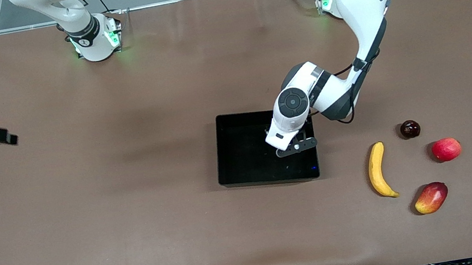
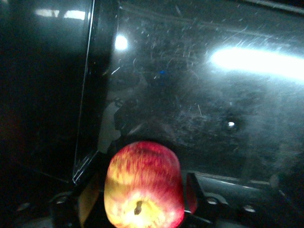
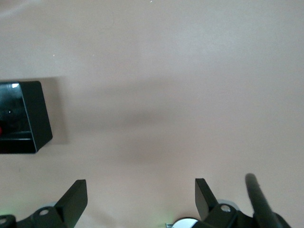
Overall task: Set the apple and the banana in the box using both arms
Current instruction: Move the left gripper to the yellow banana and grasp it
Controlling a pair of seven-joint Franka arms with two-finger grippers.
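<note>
mango-like red-yellow fruit (image 1: 431, 197) sits nearest the front camera, w/ the banana (image 1: 378, 171) just beside it, both well apart from the left gripper (image 1: 297, 145) toward the left arm's end of the table. plain red fruit (image 1: 446, 149) and a small dark round fruit (image 1: 410, 129) lie a bit farther from the camera in the same cluster. left gripper hangs over the box (image 1: 235, 125), inside its footprint near the wall on the left arm's side; left wrist view shows it clamped on the apple (image 2: 143, 184), fingers (image 2: 195, 192) pressed on both sides, scratched glossy box floor directly below. apple looks held above the floor, not resting on it, though how high i can't tell. right gripper (image 3: 140, 195) is seen at the left edge of the front view; right wrist view shows it spread wide, holding nothing, over bare table w/ a corner of the box well off to one side. right arm waits. step in hand, as i judge it: dropping the apple into the box, approx halfway thru the task since the banana is untouched. next move prob calls for the left gripper to lower a little and let go so the apple doesn't bounce or roll on the slick plastic, then lift clear. after that someone has to fetch the banana; it lies on the left arm's side, so the right arm would need a long reach across the box.
</note>
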